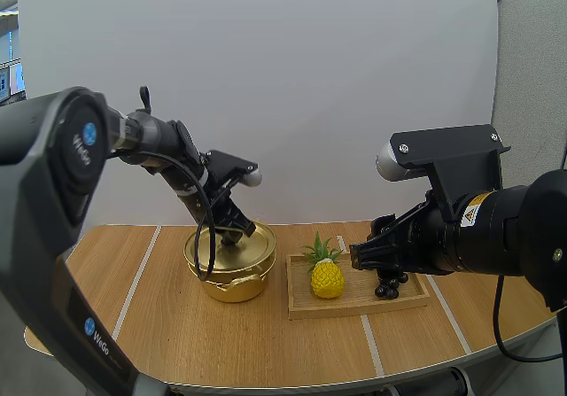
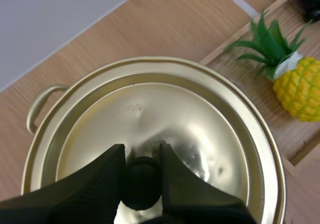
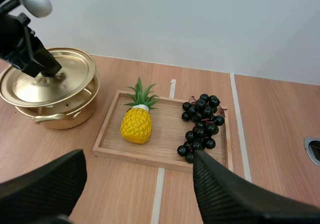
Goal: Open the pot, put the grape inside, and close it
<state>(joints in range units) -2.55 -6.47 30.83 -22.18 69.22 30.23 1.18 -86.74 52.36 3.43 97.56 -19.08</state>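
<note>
Two sets of jaws inspected. Found the left jaws pinching the black knob [image 2: 142, 181] of the gold lid [image 1: 232, 244], tight on both sides. Found the lid over the pot [image 1: 229, 283], apparently tilted and just parted from the rim on the tray side in the right wrist view; cannot confirm full clearance. Found the right jaws spread wide, hovering above the near edge of the wooden tray [image 3: 165, 151], gripping nothing. Located the grapes [image 3: 201, 126] lying in that tray, just beside a toy pineapple [image 3: 136, 124] and well apart from the pot. Noted pot and tray both resting on the surface [image 1: 221, 343]. Judged step in hand: opening the pot. Next: lift the lid straight up and carry it clear of the opening, then bring the right jaws down over the bunch without disturbing the pineapple.
</note>
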